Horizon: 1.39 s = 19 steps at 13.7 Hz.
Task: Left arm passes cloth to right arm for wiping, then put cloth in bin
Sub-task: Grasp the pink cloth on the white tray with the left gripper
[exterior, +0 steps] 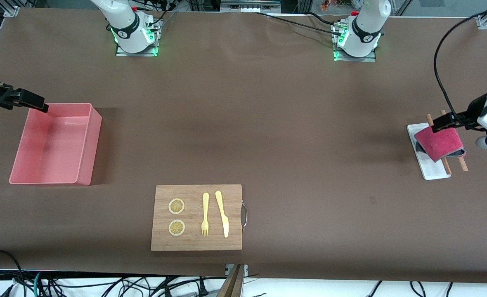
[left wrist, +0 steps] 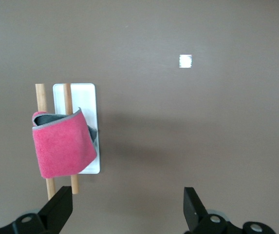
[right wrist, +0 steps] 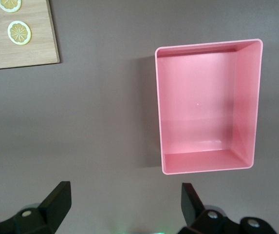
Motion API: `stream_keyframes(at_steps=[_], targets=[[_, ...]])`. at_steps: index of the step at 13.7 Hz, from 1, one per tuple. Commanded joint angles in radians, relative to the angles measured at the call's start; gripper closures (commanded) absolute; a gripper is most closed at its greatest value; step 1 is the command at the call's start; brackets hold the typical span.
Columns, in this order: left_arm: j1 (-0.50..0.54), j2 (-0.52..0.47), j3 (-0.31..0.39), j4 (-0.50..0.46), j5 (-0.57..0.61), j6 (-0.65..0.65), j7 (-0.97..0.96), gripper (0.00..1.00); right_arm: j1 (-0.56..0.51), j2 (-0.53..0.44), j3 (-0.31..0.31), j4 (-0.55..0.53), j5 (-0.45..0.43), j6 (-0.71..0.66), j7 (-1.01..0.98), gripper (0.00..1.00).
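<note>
Cloth [exterior: 440, 143] on white tray [exterior: 430, 164], over wooden sticks [exterior: 461, 162].

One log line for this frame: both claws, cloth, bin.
left claw open over cloth | cloth on white tray | right claw open near empty bin

Wooden board on table [exterior: 268, 123] btwn arms, seemingly.

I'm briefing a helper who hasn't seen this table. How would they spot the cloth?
Look toward the left arm's end of the table, at the small white tray crossed by two wooden sticks. The cloth lies on them: folded, magenta-red, grey underneath.
</note>
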<state>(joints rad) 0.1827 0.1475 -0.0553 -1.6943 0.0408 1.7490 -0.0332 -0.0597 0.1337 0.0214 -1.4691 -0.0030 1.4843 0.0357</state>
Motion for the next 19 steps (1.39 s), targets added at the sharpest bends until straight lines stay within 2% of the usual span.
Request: stream_keyframes(at_steps=[1, 7, 10, 11, 13, 15, 16, 17, 18, 19], targets=[[0.076, 0.062, -0.006, -0.022, 0.016, 0.085, 0.067, 0.0, -0.003, -0.002, 0.0, 0.006, 0.015, -0.002, 0.003, 0.0], [0.28, 0.234, -0.006, -0.048, 0.016, 0.207, 0.257, 0.0, -0.003, 0.0, 0.0, 0.007, 0.014, 0.001, 0.004, 0.0], [0.328, 0.297, -0.008, -0.045, 0.007, 0.244, 0.303, 0.0, -0.003, 0.0, 0.0, 0.007, 0.014, 0.001, 0.003, 0.0], [0.33, 0.306, -0.008, -0.044, 0.007, 0.25, 0.314, 0.07, -0.003, 0.003, 0.0, 0.006, 0.014, 0.001, 0.001, 0.0], [0.33, 0.319, -0.006, -0.039, 0.007, 0.251, 0.317, 0.32, -0.003, 0.003, 0.0, 0.007, 0.014, 0.001, -0.005, 0.0], [0.325, 0.33, -0.008, -0.035, 0.01, 0.251, 0.318, 0.72, -0.005, 0.003, 0.0, 0.007, 0.014, -0.001, -0.008, 0.0], [0.324, 0.33, -0.008, -0.031, 0.01, 0.25, 0.32, 0.86, -0.005, 0.003, 0.0, 0.007, 0.014, 0.001, -0.007, 0.0], [0.322, 0.325, -0.009, -0.03, 0.011, 0.248, 0.322, 0.96, -0.006, 0.003, -0.001, 0.007, 0.014, -0.001, -0.002, 0.0], [0.322, 0.32, -0.012, -0.022, 0.013, 0.242, 0.325, 0.97, -0.006, 0.003, -0.001, 0.007, 0.014, 0.001, -0.002, 0.0], [0.322, 0.32, -0.012, -0.012, 0.013, 0.233, 0.325, 0.91, -0.006, 0.003, -0.001, 0.007, 0.014, 0.001, -0.002, 0.0]])
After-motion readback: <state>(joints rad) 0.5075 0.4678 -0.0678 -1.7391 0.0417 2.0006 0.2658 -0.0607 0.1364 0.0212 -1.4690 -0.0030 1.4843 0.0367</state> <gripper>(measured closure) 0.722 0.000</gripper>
